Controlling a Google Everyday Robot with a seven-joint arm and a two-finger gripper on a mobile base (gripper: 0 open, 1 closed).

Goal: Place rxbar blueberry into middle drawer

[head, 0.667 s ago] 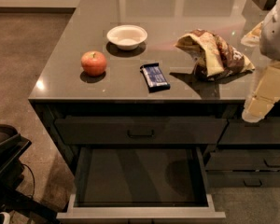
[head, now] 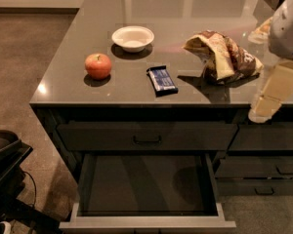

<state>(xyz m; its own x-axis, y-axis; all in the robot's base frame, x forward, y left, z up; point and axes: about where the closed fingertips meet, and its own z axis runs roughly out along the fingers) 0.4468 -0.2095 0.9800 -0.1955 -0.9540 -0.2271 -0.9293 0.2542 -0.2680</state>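
On the bench (head: pixel 102 18) the snack bar (head: pixel 162 79) waits, the drawer (head: pixel 146 223) open below.
Gripper (head: pixel 260 110) at right, fully open; its reach could push the chip bag (head: pixel 223 55).

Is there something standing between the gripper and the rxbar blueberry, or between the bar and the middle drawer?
The chip bag lies on the counter between the gripper, at the right, and the rxbar blueberry, slightly behind the direct line. Nothing visible stands between the bar and the open middle drawer.
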